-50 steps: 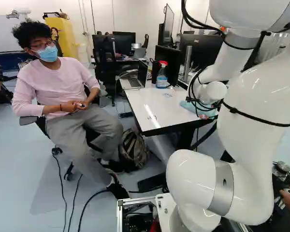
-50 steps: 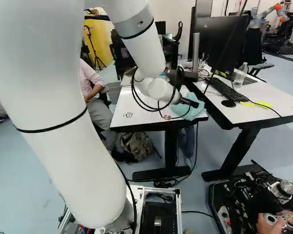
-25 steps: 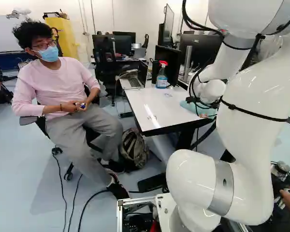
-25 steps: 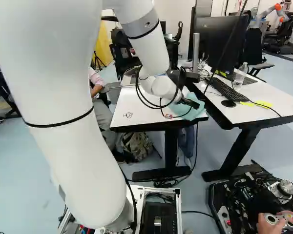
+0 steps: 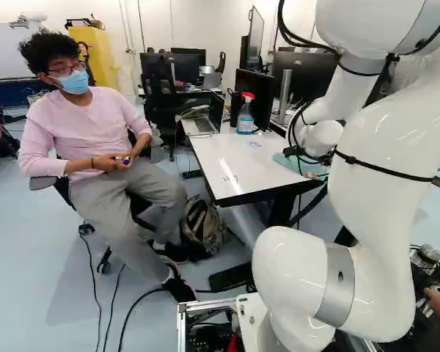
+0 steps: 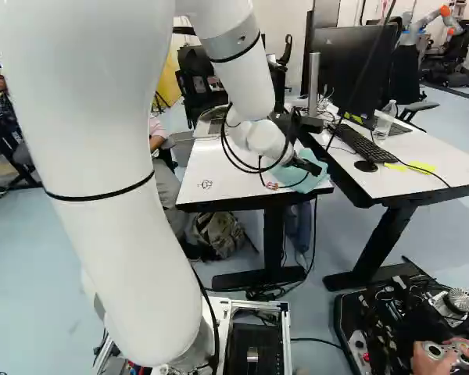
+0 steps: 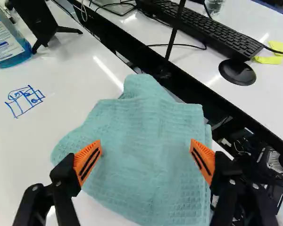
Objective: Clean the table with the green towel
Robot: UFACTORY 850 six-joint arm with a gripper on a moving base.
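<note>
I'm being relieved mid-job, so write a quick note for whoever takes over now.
Gripper: open, over the towel.
Green towel: rumpled on the white table, by the edge facing the keyboard.
Spray bottle: same table.
Done: gripper positioned at towel; no grip yet.
Left: probably grip towel, then wipe the blue drawing.

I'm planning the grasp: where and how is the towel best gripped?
Probably from above, at the middle of the towel: it lies low and rumpled on the table, between the open jaws, so closing should bunch the cloth into a fold.
</note>
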